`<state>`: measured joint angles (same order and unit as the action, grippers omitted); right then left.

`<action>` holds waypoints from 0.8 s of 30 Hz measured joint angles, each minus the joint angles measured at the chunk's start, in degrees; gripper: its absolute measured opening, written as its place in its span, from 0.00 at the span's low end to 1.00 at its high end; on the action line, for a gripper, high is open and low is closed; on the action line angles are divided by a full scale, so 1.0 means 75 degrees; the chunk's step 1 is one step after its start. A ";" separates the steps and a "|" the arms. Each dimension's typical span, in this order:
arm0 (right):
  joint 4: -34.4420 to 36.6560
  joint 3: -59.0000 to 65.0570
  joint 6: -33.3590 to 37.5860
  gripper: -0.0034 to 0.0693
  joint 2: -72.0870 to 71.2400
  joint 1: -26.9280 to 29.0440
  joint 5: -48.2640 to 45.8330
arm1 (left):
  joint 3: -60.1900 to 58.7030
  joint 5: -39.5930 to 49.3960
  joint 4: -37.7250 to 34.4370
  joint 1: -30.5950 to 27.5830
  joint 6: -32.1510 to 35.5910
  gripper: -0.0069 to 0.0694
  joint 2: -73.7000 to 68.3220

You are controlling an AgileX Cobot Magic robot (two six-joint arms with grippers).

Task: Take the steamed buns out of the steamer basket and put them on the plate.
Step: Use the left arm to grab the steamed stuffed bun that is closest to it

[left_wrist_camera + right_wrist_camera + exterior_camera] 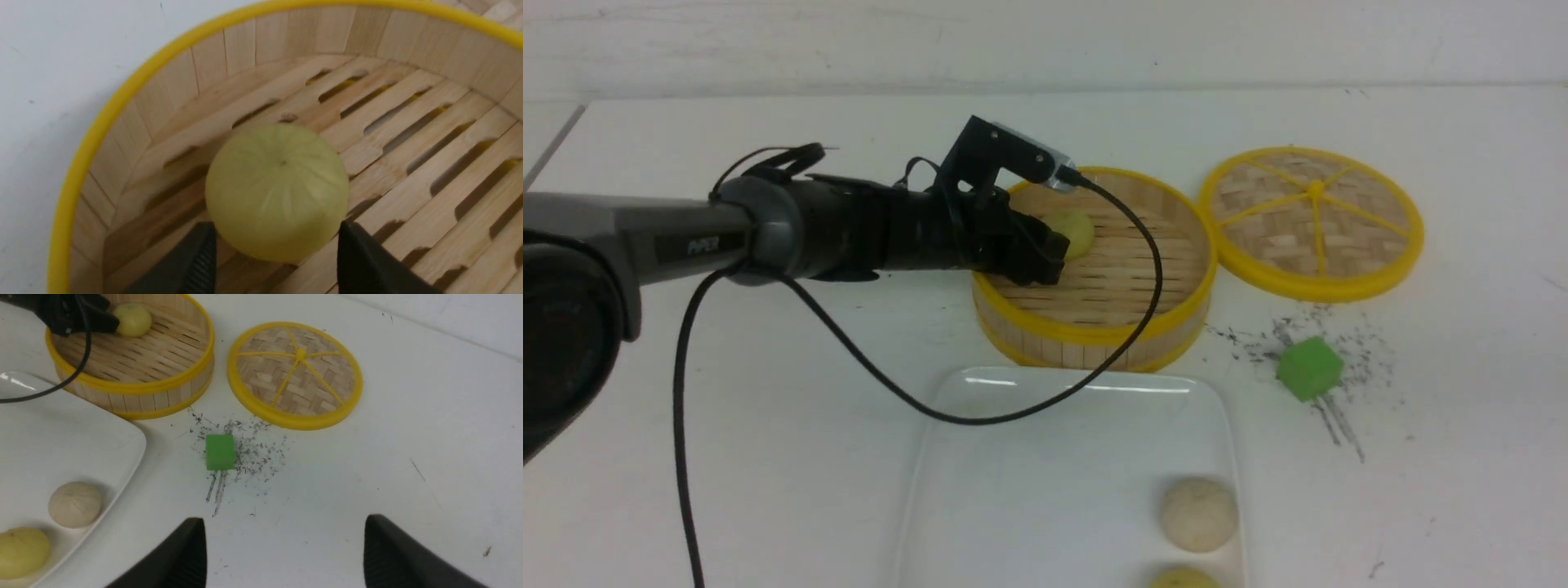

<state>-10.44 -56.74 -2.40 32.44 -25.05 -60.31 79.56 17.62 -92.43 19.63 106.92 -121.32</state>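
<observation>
One pale yellow steamed bun [1080,233] [278,183] [132,319] rests on the slatted floor of the steamer basket [1094,331] [102,118] [135,388], near its far left wall. My left gripper [1058,245] [276,223] reaches into the basket, open, with a fingertip close on each side of that bun. On the right end of the white plate [1029,490] [61,437] lie a beige bun [1199,513] [74,504] and a yellow bun [1184,578] [22,551]. My right gripper [284,519] hangs open over bare table, holding nothing.
The flat woven lid [1311,220] [294,373] lies to the right of the basket. A green cube [1308,367] [220,451] sits among dark scuff marks in front of the lid. The left wrist's black cable [890,392] loops over the plate's far edge.
</observation>
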 joint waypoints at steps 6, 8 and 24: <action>0.0074 0.0000 0.0000 0.74 0.0000 0.0000 0.0000 | 0.0317 0.0202 -0.0232 0.0000 0.0123 0.63 -0.0245; 0.0101 0.0000 0.0000 0.74 0.0000 0.0000 0.0000 | 0.0390 0.0194 -0.0249 0.0000 0.0132 0.63 -0.0279; 0.0108 0.0000 0.0000 0.74 0.0000 0.0000 0.0000 | 0.0439 0.0168 -0.0266 0.0000 0.0165 0.20 -0.0286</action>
<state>-9.63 -56.74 -2.40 32.44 -25.05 -60.31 82.86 18.88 -94.43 19.63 108.16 -123.46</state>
